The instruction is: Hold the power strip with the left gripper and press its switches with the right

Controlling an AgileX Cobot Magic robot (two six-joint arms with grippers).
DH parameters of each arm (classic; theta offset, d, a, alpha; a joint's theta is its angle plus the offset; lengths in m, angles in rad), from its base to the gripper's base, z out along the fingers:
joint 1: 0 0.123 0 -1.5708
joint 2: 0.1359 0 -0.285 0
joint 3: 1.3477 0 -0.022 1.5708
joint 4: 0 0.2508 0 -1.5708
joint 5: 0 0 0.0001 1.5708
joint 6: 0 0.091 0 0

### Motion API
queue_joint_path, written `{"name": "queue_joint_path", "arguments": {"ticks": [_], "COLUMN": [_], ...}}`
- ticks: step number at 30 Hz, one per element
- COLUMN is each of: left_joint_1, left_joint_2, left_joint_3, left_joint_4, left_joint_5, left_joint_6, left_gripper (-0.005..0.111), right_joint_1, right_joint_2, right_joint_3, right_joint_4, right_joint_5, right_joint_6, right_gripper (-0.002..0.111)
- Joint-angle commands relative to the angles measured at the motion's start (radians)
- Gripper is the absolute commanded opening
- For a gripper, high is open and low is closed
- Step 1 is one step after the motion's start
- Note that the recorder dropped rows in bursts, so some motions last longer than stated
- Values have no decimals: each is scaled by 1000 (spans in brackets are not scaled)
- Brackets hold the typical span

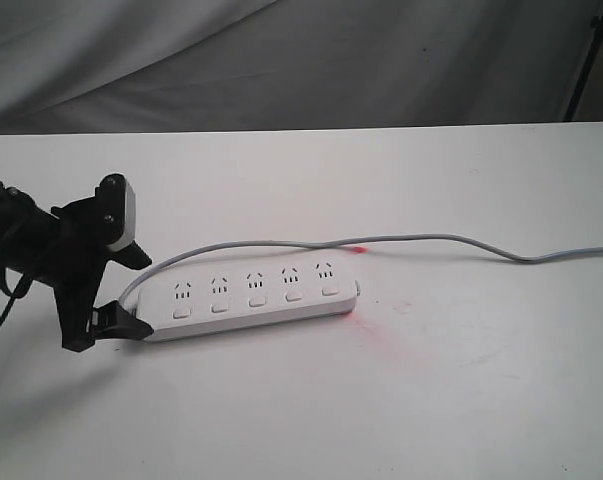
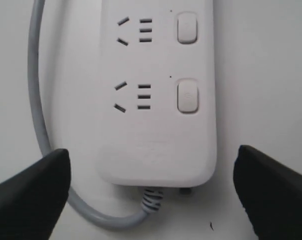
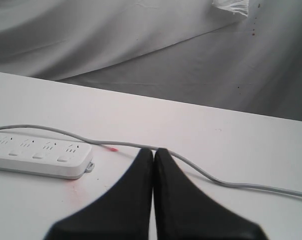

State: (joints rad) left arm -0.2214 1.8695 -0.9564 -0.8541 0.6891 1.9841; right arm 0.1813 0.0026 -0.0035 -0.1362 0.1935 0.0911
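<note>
The long white power strip (image 1: 251, 295) lies flat on the white table, its thin grey cord (image 1: 431, 240) looping from its left end and trailing off to the right. Its switches (image 1: 256, 299) run in a row below the sockets. My left gripper (image 1: 131, 290) is open, one jaw on each side of the strip's cord end without touching it. In the left wrist view the left gripper (image 2: 151, 170) frames that end of the power strip (image 2: 158, 150), with two switches (image 2: 187, 95) showing. My right gripper (image 3: 154, 150) is shut and empty, away from the power strip (image 3: 40, 155) and out of the exterior view.
A grey cloth (image 1: 281, 60) hangs behind the table's far edge (image 1: 381, 127). A black stand leg (image 1: 586, 60) shows at the far right. A small red mark (image 1: 359, 250) sits right by the cord, beside a faint pink stain (image 1: 386, 325) on the table.
</note>
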Motion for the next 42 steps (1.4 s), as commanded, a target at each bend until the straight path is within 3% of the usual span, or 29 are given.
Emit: {"name": "queue_joint_path", "arguments": {"ticks": [1, 28, 42], "left_joint_1": [-4, -4, -4], "left_joint_2": [15, 58, 99], "left_joint_3": [-3, -18, -49], "left_joint_4": [-19, -57, -23], "left_joint_5": [-15, -39, 14], "left_joint_6": [8, 1, -39], "left_gripper": [83, 83, 80], "right_joint_1": [-6, -6, -6], "right_joint_2": [-3, -3, -3], "right_joint_3": [4, 4, 4], "right_joint_4": [1, 1, 1], "right_joint_5": [2, 2, 2], "right_joint_6": [-5, -5, -5], "right_gripper": [0, 0, 0]}}
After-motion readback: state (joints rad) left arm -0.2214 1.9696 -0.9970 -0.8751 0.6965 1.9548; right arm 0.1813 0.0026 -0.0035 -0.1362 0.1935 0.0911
